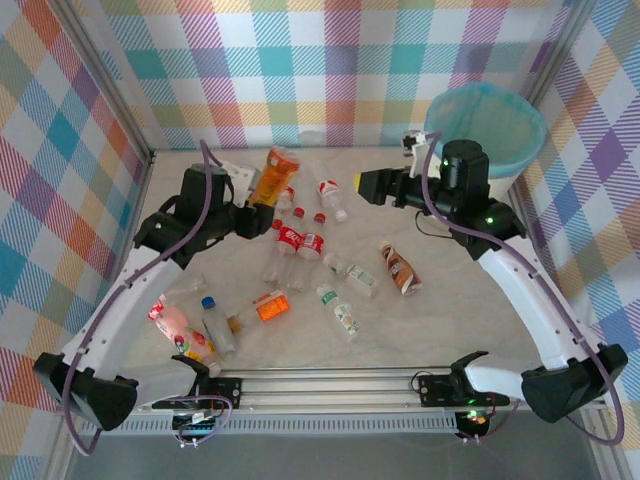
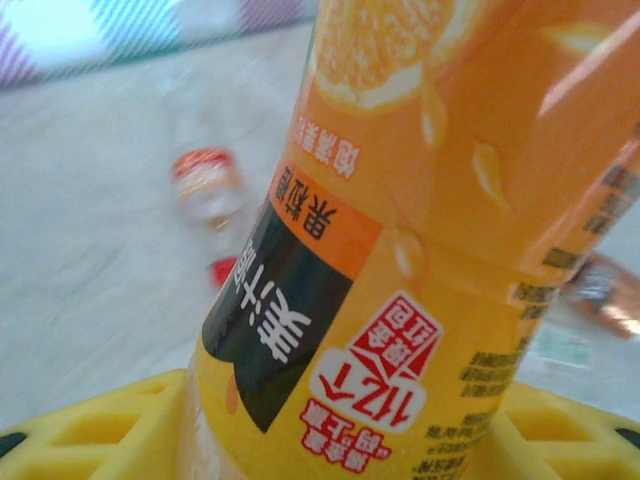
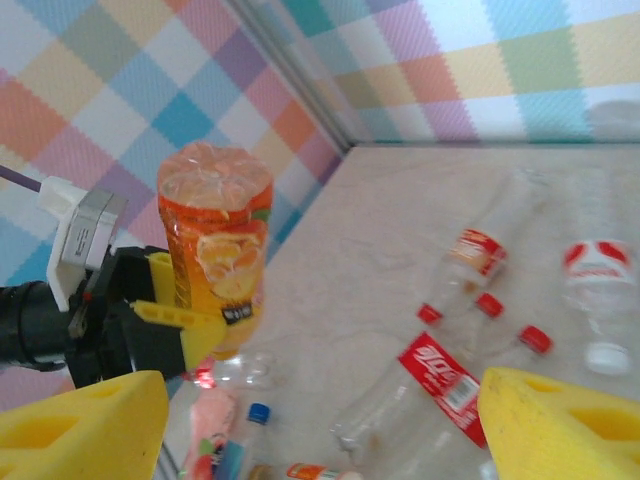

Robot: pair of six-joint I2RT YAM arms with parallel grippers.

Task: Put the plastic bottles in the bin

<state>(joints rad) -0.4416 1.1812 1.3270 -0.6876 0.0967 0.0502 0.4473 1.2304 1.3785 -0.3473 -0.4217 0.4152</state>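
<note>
Orange juice bottle (image 1: 274, 172) stands roughly upright above the far left part of the desk (image 1: 400, 330), clamped near its lower end between the yellow fingers of the left gripper (image 1: 258, 207). The right gripper (image 1: 368, 184) hangs wide apart and empty near the bin (image 1: 530, 135) in the far right corner. The other plastic bottles (image 1: 300, 245) lie scattered across the desk's middle and near left corner.

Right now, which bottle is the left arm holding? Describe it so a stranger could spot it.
Look far left on the table, across from the blue-lined bin. The left pincer holds it upright: the bottle fully wrapped in orange, among clear red-labelled bottles.
</note>
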